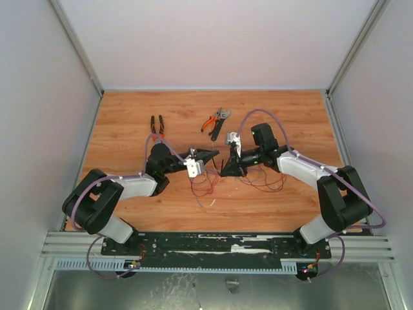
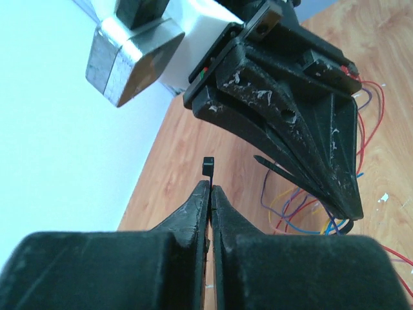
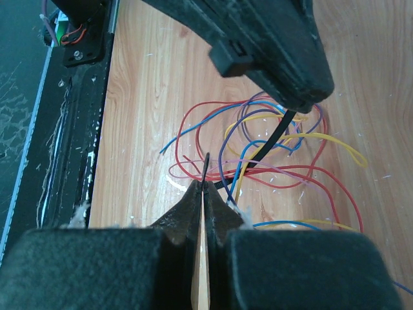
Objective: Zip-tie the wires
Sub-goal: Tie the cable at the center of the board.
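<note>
Zip tie (image 2: 208, 165) head is pinched in your left gripper (image 2: 210, 191) at lower centre, its tail seemingly clamped by the right gripper (image 3: 204, 187), wires (image 3: 271, 145) looped beyond at mid-frame, so feed tail squarely into head around them.

You have no readable text, label, brand, number or sign in any view: none shows on the scuffed black plastic left gripper (image 2: 211, 192), the matching right gripper (image 3: 204, 188), or the wood-grain table (image 1: 129, 110).
</note>
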`<action>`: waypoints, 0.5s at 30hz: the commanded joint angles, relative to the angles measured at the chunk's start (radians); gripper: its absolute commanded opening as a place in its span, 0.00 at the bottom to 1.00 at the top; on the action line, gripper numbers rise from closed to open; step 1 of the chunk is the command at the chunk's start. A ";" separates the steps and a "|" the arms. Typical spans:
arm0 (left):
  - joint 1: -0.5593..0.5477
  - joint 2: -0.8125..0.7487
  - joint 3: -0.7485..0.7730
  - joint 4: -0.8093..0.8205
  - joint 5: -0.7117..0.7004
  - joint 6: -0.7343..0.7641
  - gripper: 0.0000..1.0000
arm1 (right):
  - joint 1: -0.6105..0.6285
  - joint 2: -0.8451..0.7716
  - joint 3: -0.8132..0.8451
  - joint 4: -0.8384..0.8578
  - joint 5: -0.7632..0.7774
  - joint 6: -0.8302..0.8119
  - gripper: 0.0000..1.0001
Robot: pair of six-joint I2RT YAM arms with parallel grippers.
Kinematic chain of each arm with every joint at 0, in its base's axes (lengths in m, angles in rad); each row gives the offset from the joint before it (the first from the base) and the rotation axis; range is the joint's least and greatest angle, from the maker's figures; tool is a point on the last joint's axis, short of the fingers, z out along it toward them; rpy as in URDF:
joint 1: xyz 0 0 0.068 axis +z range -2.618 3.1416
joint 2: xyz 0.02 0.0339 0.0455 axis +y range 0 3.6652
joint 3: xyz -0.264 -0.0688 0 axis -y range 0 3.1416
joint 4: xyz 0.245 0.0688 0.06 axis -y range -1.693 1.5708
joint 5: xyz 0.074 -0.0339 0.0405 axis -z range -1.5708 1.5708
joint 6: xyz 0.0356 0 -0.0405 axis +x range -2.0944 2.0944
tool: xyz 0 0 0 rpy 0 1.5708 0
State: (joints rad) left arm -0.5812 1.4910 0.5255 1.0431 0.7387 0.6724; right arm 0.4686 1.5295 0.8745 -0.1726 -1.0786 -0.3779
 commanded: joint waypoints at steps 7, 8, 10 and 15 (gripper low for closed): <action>-0.003 0.029 -0.060 0.207 0.048 0.058 0.01 | -0.007 0.045 0.060 -0.082 -0.056 -0.067 0.00; -0.003 0.031 -0.065 0.207 0.050 0.090 0.00 | -0.007 0.049 0.066 -0.091 -0.061 -0.072 0.00; -0.003 0.034 -0.075 0.207 0.063 0.168 0.00 | -0.007 0.060 0.077 -0.113 -0.065 -0.083 0.00; -0.003 0.039 -0.080 0.206 0.067 0.203 0.00 | -0.007 0.083 0.105 -0.162 -0.055 -0.102 0.00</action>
State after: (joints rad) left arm -0.5812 1.5196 0.4564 1.1954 0.7872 0.8001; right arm 0.4686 1.5925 0.9424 -0.2783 -1.1152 -0.4473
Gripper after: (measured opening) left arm 0.031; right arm 0.005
